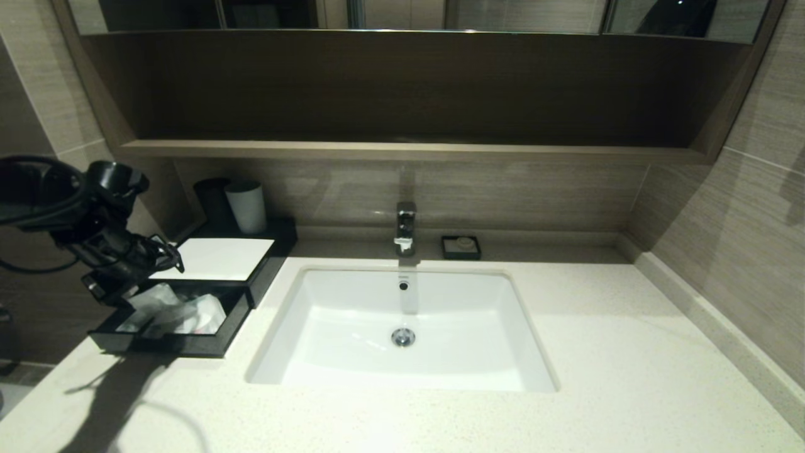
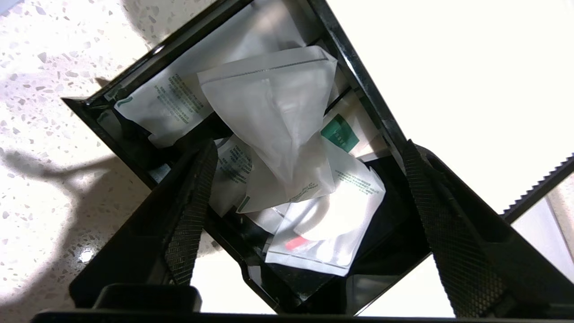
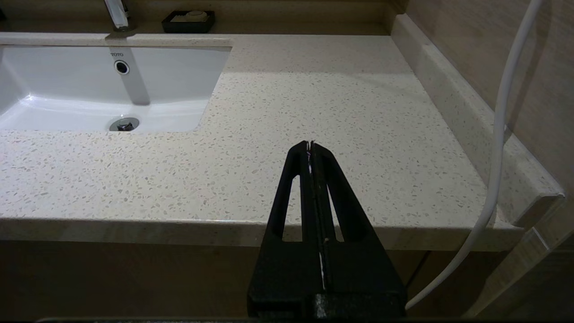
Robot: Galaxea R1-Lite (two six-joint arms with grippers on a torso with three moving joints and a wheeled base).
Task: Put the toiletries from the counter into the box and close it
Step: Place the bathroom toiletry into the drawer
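L gripper (image 2: 305,188) is hanging over the box's pulled-out drawer (image 1: 207,343), jaws spread wide, gripping nothing. Toiletries (image 2: 273,125) are lying piled in the drawer right below and between the fingers (image 2: 193,211), not touching them. Box (image 1: 217,258) is sitting on the counter (image 1: 597,352), left of the sink (image 1: 402,327). R gripper (image 3: 310,146) is pointing over the counter's front edge, jaws pressed together, empty.

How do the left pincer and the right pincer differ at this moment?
The left pincer stands open, its fingers spread wide; the right pincer is shut, fingers pressed together. The left pincer hangs over the pulled-out drawer of the box, where the packets lie loose; the right pincer sits parked at the counter's front edge, over bare stone. Both are black and hold nothing.
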